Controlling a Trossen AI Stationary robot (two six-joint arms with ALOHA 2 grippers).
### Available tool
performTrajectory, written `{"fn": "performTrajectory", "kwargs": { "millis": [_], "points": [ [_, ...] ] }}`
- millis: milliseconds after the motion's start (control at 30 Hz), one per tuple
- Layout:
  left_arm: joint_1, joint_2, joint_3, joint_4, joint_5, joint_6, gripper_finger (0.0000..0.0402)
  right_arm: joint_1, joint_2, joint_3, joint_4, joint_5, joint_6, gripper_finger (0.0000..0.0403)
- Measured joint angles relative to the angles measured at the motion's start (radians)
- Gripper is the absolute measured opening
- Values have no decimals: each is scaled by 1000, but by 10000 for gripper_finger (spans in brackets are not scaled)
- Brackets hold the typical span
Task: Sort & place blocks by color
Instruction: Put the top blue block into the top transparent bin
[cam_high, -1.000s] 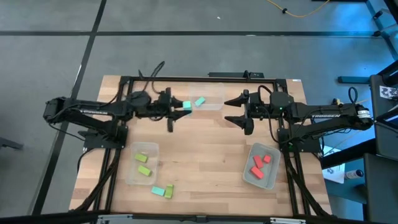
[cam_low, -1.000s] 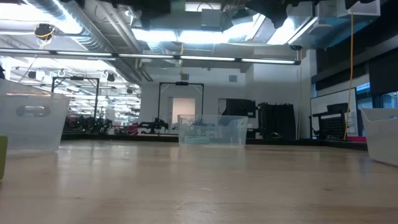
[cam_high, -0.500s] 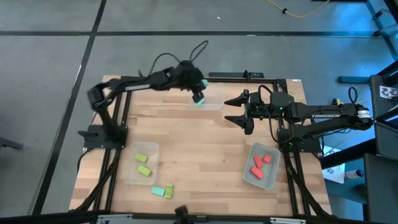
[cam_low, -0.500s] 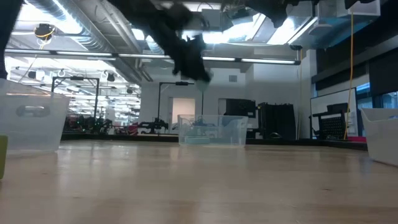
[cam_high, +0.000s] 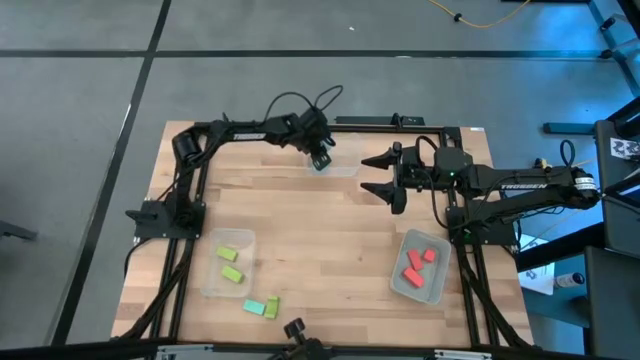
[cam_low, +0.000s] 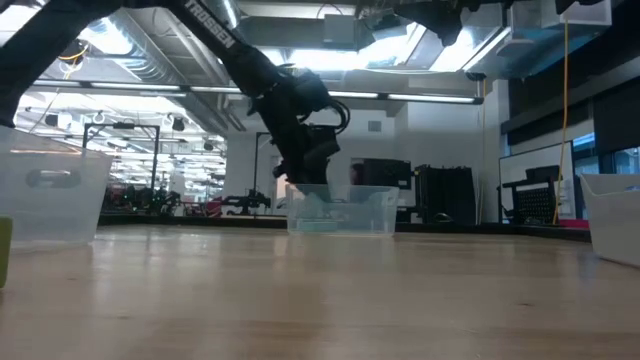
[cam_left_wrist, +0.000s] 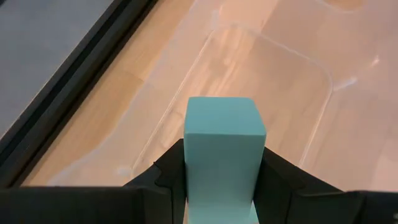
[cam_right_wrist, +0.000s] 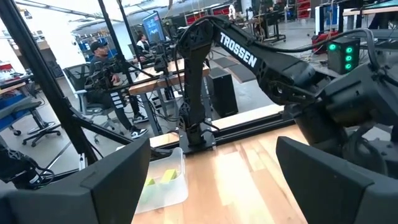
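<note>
Since half a second ago the left arm has drawn in, and its gripper (cam_high: 320, 160) now hangs over the far bin (cam_high: 335, 160) at the table's back edge, lower than before. It is clenched on a teal block (cam_left_wrist: 224, 149), a plain square-ended bar with a matte face, seen end-on between the dark fingers (cam_left_wrist: 160, 177) just above the bin's clear floor. The right arm has not moved.

Two clear bins and a grey one stand on the table (cam_high: 320, 230). From the left: the left bin (cam_high: 229, 263) near the front holds two lime blocks (cam_high: 232, 272). Just in front of it, loose on the wood, lie one teal block (cam_high: 254, 307) and one lime block (cam_high: 271, 306), touching side by side. The far bin, at mid-table, shows teal beneath the gripper; how many blocks lie inside cannot be told. The right bin (cam_high: 421, 266) holds three red-orange blocks (cam_high: 418, 264), bunched together.

The right gripper (cam_high: 379, 175) waits just right of the far bin, above the table, fingers spread and holding nothing.

Beyond the table, in the right wrist view, a person (cam_right_wrist: 109, 68) sits at a desk.
</note>
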Motion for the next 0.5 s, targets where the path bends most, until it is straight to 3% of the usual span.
{"fn": "performTrajectory", "kwargs": {
  "millis": [500],
  "points": [
    [-13,5,-2,-13,-61,54,134,0,0,0,0,3,2,351]
  ]
}}
